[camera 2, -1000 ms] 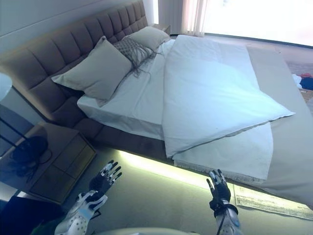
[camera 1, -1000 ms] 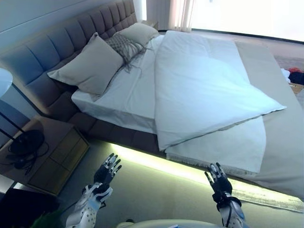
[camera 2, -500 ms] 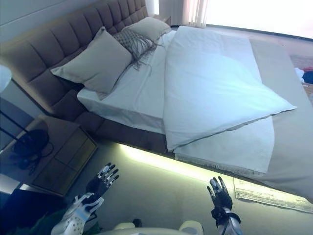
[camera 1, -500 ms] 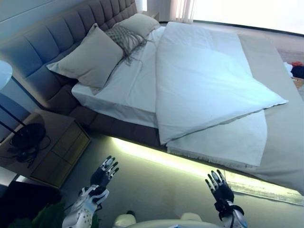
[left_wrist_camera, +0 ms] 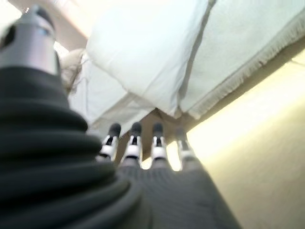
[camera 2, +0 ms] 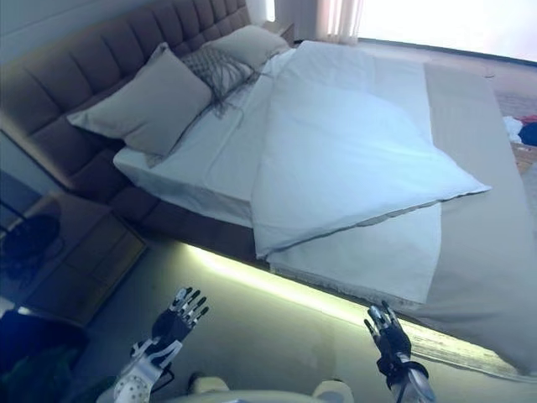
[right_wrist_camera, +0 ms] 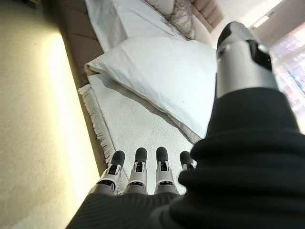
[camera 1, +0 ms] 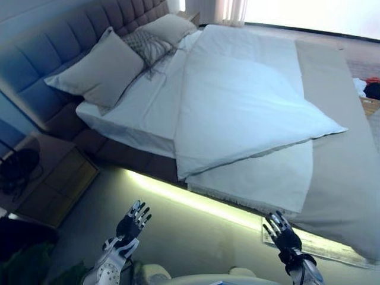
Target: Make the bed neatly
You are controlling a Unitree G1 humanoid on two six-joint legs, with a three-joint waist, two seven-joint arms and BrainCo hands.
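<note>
The white duvet [camera 1: 249,113] lies skewed on the bed [camera 1: 344,154], folded back on itself so that one pointed corner [camera 1: 183,173] hangs at the near edge of the mattress while another juts toward the foot end; its long axis runs from the near side to the far side, roughly across the bed. Beneath that near corner a fringed white blanket [camera 1: 261,184] spreads to the bed's edge. Both hands hover over the floor beside the bed, apart from all bedding, fingers straight and spread, holding nothing. The right hand [camera 1: 282,234] sits just short of the blanket's fringed edge and nearer the foot end than the duvet corner; the left hand [camera 1: 132,221] sits on the headboard side of that corner, below the bare sheet [camera 1: 136,113]. The hanging corner lies ahead of and between them, a little nearer the left, so either could likely take it. Grey pillows [camera 1: 98,71] lean against the headboard, well apart from both hands.
</note>
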